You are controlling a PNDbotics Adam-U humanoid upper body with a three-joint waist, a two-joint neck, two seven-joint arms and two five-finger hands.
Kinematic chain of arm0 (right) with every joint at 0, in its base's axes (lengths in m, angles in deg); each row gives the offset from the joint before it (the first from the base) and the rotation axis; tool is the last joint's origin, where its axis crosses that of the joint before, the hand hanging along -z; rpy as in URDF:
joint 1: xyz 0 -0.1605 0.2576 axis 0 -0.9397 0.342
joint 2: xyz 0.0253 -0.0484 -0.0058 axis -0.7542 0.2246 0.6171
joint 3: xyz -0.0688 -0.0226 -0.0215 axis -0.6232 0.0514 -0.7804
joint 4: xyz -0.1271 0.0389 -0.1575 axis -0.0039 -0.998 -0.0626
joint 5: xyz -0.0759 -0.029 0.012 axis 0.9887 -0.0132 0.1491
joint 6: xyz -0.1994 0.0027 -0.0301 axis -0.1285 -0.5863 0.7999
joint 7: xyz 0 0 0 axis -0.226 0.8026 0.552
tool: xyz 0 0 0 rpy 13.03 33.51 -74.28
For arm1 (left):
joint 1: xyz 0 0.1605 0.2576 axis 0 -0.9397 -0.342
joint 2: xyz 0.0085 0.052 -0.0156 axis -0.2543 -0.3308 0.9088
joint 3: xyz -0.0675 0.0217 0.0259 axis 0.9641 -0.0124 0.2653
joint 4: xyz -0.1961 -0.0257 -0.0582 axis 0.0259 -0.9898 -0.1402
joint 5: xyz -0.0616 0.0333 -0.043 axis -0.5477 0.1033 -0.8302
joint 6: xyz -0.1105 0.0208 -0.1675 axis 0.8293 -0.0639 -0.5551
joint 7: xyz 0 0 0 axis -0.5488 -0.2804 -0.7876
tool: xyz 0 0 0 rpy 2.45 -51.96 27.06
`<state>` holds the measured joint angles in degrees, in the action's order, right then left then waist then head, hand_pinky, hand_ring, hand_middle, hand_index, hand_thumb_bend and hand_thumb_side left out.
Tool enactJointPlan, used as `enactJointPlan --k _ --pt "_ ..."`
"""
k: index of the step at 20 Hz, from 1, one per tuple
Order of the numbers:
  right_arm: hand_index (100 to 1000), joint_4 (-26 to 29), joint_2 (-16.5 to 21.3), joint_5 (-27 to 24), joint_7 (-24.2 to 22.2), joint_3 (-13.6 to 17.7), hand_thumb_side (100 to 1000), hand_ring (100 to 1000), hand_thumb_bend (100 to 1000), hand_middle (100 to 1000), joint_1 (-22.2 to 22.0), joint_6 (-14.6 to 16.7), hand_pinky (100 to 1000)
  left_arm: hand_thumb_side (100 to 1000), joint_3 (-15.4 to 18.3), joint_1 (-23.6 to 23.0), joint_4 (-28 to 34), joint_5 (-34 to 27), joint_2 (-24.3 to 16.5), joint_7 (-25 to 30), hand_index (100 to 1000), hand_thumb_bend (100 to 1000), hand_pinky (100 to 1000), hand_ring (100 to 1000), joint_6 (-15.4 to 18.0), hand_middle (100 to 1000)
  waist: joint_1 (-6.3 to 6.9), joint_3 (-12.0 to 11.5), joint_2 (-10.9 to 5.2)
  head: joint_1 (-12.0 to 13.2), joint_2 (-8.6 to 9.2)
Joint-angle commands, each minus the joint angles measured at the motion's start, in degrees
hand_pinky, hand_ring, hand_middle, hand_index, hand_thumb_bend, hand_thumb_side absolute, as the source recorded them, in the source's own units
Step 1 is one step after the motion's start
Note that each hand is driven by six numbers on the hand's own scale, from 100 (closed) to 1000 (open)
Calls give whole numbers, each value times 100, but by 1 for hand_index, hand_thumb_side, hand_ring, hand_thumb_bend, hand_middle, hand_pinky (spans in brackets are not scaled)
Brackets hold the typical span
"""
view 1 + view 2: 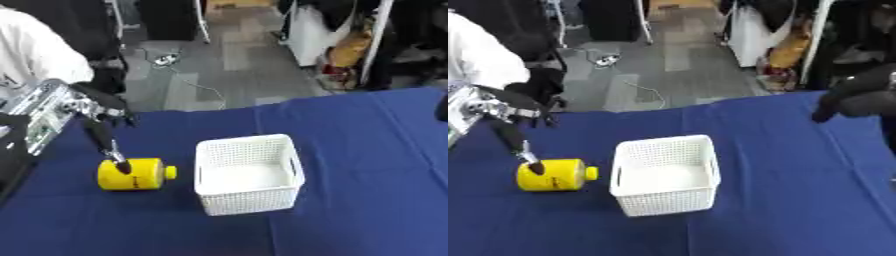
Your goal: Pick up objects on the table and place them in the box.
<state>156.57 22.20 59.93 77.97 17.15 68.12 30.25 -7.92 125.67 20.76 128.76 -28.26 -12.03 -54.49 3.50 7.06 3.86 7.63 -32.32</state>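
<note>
Bottle (131, 174), yellow, lies on its side on blue tablecloth (367, 165), cap pointing toward 3 o'clock. White perforated box (249, 172) sits just beside it at 3 o'clock, apart from cap, upright, nothing visible inside. Left hand (107, 137) comes in from 10 o'clock, fingers extended downward, one fingertip hovering above bottle, not curled round it. Right hand (855, 97) hangs at 2 o'clock over far table edge, well apart from box; dark and blurred, finger state cannot tell.

Left hand (509, 131) fingers (533, 166) hover above yellow bottle (553, 176) beside basket (667, 175).
</note>
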Motion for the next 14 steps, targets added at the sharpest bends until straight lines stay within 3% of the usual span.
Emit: enactJointPlan --k 1,6,14 --pt "735 86 31 173 1053 89 1000 493 100 597 58 -309 422 630 35 68 39 -29 -166 219 945 914 636 751 248 885 -3 5 -70 174 -16" --pt "735 86 34 414 1927 -24 1000 489 100 592 76 -550 418 612 17 27 -20 -112 -139 219 949 923 631 743 253 872 1 14 -65 183 -16" --pt "742 86 12 584 2340 -108 1000 487 100 592 105 -655 415 613 -47 -25 -172 -84 -71 219 950 928 637 744 321 873 -3 20 -40 166 -1"
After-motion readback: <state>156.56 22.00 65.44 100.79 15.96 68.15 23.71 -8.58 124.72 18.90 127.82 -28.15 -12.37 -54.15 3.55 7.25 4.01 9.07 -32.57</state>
